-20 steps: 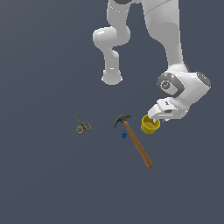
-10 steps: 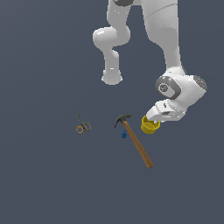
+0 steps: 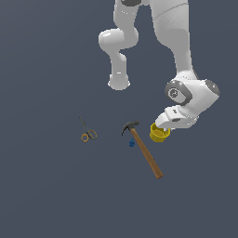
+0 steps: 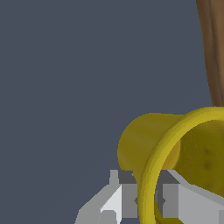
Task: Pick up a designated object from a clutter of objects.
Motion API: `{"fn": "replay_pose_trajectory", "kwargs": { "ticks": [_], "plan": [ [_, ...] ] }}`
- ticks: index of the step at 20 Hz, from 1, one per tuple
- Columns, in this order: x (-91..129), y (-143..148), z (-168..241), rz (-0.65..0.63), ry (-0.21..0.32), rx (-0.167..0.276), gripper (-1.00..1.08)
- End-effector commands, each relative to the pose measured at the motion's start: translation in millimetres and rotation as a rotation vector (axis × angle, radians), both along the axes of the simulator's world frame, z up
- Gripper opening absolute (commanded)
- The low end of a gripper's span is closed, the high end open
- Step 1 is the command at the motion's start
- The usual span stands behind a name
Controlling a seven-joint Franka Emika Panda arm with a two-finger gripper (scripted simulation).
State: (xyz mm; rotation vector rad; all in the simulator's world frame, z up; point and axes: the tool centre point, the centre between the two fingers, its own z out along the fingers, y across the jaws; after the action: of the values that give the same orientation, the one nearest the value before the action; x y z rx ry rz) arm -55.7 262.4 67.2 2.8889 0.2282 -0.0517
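The yellow cup (image 3: 159,134) sits at the exterior view's right, just past the hammer (image 3: 143,150) with its dark head and brown wooden handle. My gripper (image 3: 163,126) is down on the cup. In the wrist view the cup (image 4: 175,148) fills the lower right of the frame, and my gripper (image 4: 146,200) has its grey fingers (image 4: 127,199) on either side of the thick rim, one outside and one inside, closed on it. The orange-handled scissors (image 3: 87,134) lie apart at the exterior view's left. A tiny blue item (image 3: 131,143) lies beside the hammer's head.
The hammer's wooden handle (image 4: 214,52) runs close beside the cup in the wrist view. The arm's white base (image 3: 119,81) stands behind the objects on the dark grey floor.
Almost nothing differs. The wrist has shifted very slightly, and the cup stays at the fingers in the same spot.
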Motion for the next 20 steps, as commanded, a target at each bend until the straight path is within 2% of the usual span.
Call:
{"fn": "replay_pose_trajectory", "kwargs": {
  "ticks": [1,10,20],
  "plan": [
    [0.9,-1.8,5.0,0.0,-0.002,0.001,-1.0],
    [3.4,-23.3,48.2,0.0,-0.002,0.001,-1.0],
    [9.9,-72.4,148.5,0.001,-0.001,0.003,-1.0]
  ]
}}
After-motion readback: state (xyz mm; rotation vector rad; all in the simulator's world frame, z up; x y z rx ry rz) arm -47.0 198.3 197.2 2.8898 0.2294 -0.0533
